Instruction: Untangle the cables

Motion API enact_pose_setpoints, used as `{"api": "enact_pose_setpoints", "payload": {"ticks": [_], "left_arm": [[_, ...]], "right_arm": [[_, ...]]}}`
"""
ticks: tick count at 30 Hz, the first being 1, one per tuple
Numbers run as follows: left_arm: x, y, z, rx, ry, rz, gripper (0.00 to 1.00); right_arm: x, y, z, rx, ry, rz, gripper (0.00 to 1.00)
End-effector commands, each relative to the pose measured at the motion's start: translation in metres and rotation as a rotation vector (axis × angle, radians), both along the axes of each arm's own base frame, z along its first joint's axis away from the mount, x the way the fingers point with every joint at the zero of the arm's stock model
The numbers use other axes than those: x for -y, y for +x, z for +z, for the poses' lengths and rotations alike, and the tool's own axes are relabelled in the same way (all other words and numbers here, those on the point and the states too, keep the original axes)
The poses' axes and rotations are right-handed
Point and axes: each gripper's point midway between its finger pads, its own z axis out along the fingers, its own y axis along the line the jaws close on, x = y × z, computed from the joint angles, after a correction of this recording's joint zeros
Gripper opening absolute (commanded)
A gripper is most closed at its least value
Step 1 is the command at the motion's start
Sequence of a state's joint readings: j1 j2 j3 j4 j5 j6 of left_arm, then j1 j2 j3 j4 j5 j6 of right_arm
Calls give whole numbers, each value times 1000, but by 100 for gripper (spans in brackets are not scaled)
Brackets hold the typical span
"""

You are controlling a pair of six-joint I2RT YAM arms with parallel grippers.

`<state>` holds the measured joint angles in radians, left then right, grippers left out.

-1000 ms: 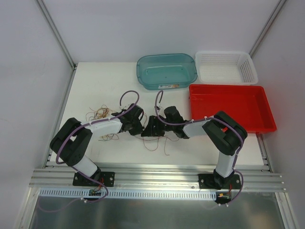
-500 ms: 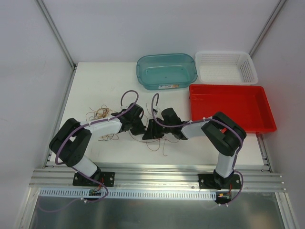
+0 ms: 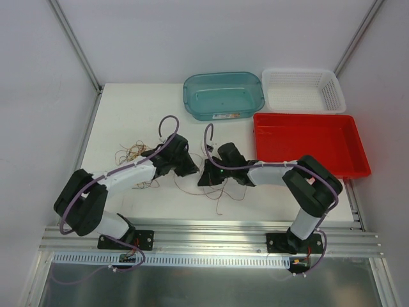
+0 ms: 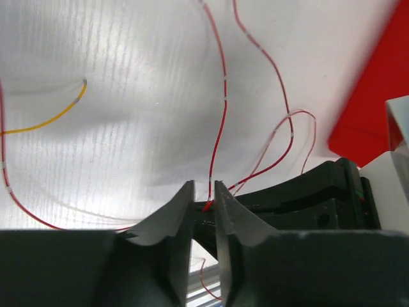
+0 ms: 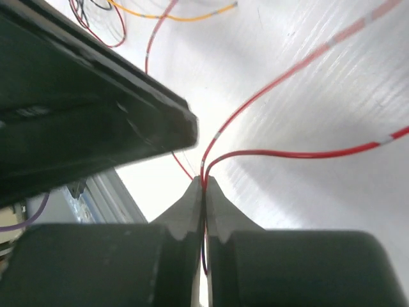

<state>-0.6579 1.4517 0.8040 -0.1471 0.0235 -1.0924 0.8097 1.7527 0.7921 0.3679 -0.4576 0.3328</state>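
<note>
The cables are hair-thin curly wires: a red, yellow and dark tangle lies left of centre, and loose red strands trail toward the near edge. My left gripper and right gripper meet tip to tip mid-table. In the left wrist view, the left gripper stands slightly open; a red cable runs down into the gap, beside a yellow cable. My right gripper is shut on a red cable, with two red strands rising from its tips.
A teal tub and a white basket stand at the back. A red tray sits at the right. An aluminium rail runs along the near edge. The left gripper's black body looms close over the right gripper.
The right gripper's jaws have shut on the red cable. The left gripper's jaws have parted a little. The left arm has lifted its gripper higher above the table.
</note>
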Motion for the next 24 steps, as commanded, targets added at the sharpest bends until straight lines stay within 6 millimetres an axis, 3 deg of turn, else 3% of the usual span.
{"api": "enact_pose_setpoints", "payload": {"ticks": [1, 3, 5, 6, 10, 11, 12, 13, 14, 15, 17, 18, 20, 22, 24], "left_arm": [[-3, 20, 62, 175, -45, -22, 21], [-12, 28, 93, 257, -49, -35, 39], [-26, 32, 109, 300, -19, -18, 56], [-31, 34, 131, 361, -20, -31, 62], [-73, 41, 173, 462, 40, 0, 80], [-84, 42, 178, 488, 77, -4, 85], [-95, 41, 193, 530, 95, 17, 91], [-112, 45, 197, 546, 128, 53, 95], [-122, 42, 197, 552, 174, 45, 99], [-133, 41, 206, 588, 204, 65, 99], [-150, 39, 210, 626, 281, 67, 99], [-163, 37, 215, 654, 331, 108, 99], [-177, 35, 217, 680, 411, 106, 99], [-193, 33, 216, 688, 485, 140, 99], [-204, 32, 205, 666, 545, 147, 99]], "right_arm": [[5, 14, 45, 145, -22, -5, 1], [17, 17, 48, 167, -83, -17, 1], [24, 20, 63, 183, -113, -27, 1], [30, 23, 66, 200, -138, -32, 1], [51, 28, 110, 272, -206, -35, 1], [50, 37, 138, 320, -188, -49, 1], [59, 46, 152, 370, -213, -60, 1], [70, 43, 158, 355, -251, -68, 1], [76, 48, 180, 412, -250, -68, 1], [85, 63, 212, 480, -244, -102, 1], [104, 69, 241, 515, -268, -128, 1], [117, 83, 283, 591, -240, -192, 1], [138, 91, 309, 647, -281, -230, 1], [161, 105, 357, 734, -261, -331, 1], [179, 119, 386, 783, -217, -413, 1]]}}
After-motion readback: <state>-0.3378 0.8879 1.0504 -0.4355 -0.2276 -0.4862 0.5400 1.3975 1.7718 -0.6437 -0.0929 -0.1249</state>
